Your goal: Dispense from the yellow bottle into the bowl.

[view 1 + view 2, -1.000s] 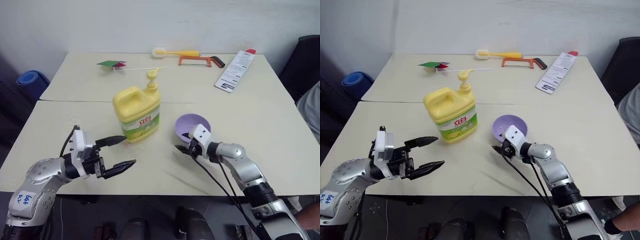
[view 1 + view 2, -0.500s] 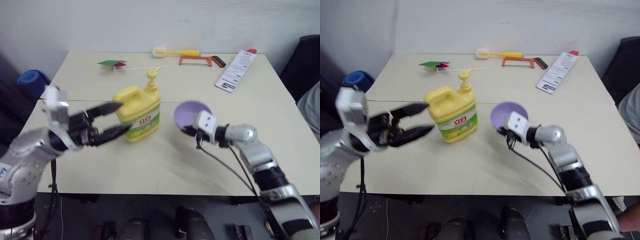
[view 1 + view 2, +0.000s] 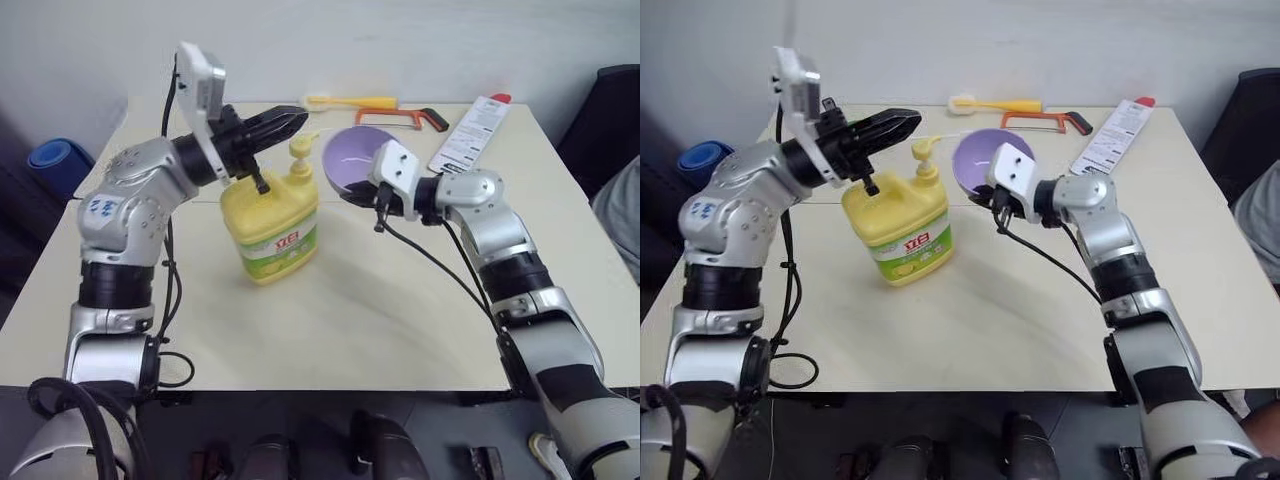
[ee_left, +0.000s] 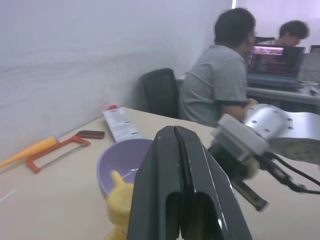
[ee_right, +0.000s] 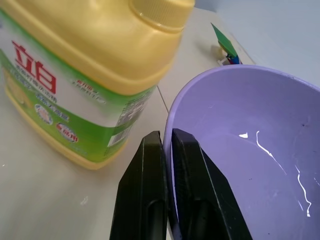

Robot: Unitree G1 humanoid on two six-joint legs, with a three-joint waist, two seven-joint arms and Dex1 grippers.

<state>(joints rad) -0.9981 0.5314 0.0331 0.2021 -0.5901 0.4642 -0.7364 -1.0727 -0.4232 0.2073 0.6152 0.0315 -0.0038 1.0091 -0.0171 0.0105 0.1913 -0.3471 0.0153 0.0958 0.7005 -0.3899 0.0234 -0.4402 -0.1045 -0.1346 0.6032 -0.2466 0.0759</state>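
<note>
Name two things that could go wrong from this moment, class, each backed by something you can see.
1. The right hand pinches the bowl only by its rim and holds it tilted in the air, so it might slip or let liquid run out.
2. The shut left hand is above the yellow bottle, which stands free on the table; an off-centre press on the pump could tip it.

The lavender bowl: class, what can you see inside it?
The bowl holds only a few thin pale streaks on its purple wall. The right tool pinches its rim, covering that edge; the part past the frame cannot be seen.
</note>
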